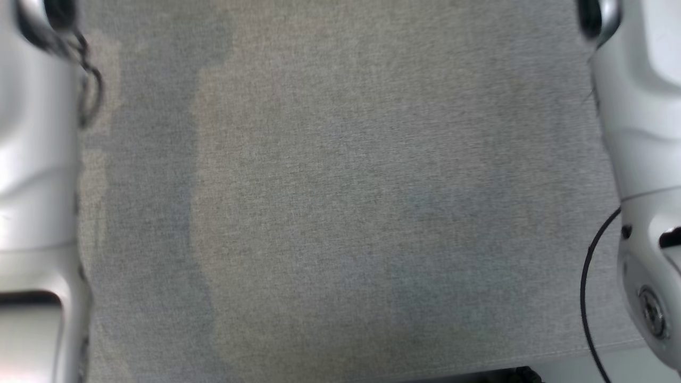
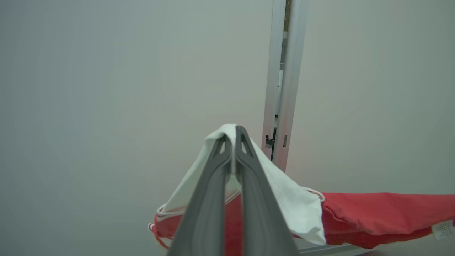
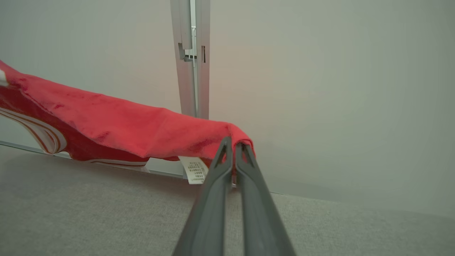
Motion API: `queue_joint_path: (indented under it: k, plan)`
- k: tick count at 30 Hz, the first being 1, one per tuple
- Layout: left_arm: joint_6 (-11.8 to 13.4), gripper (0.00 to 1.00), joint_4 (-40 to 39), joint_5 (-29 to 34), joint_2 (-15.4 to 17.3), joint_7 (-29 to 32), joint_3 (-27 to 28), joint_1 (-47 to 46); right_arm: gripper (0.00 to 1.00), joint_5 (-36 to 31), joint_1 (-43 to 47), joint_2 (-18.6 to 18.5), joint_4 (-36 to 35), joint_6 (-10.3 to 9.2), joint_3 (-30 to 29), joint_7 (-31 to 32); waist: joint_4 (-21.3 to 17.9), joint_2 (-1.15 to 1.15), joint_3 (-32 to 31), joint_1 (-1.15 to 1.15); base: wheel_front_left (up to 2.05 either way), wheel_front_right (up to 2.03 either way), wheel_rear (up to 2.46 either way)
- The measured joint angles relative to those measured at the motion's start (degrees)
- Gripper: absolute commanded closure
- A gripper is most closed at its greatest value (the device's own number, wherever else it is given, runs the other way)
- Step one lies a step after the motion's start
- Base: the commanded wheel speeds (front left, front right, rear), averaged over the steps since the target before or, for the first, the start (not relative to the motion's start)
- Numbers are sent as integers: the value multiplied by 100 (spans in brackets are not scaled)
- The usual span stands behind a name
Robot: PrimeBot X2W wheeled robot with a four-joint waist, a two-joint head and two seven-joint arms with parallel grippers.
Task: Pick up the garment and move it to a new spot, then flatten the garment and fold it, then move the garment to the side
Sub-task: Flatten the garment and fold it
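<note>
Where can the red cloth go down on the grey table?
The middle of the grey table, between the left forearm and the right forearm, is bare. So is the stretch under the garment that the left gripper and right gripper hold up. Crowded only at the sides: forearms and a black cable.

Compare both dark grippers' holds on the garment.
The left gripper pinches a white part of the red and white cloth garment, the right gripper a red edge by a white printed label. Cloth drapes both sides of the left, one side of the right. Both are shut on it.
</note>
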Motion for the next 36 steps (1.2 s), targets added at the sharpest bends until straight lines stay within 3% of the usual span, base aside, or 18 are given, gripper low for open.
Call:
queue_joint_path:
  k: [6,14,29,36]
  plan:
    - [-205,100,-205,-287,-235,-288,77,982,100,280,410,21,358,0,-179,-157,150,0,380,0,0,0,0]
    - [-349,100,-1259,-334,-258,-319,302,2075,100,857,1200,-53,-722,0,-264,-174,202,0,260,-1,0,0,0]
    - [-450,100,-2654,-488,-547,-325,442,5075,100,1367,3788,76,-2180,0,-264,-174,116,0,-948,-1,0,0,0]
    - [-339,100,-3283,-600,-648,-289,323,6582,100,1524,5217,147,-2836,0,-359,-175,123,0,-1767,-2,0,0,0]
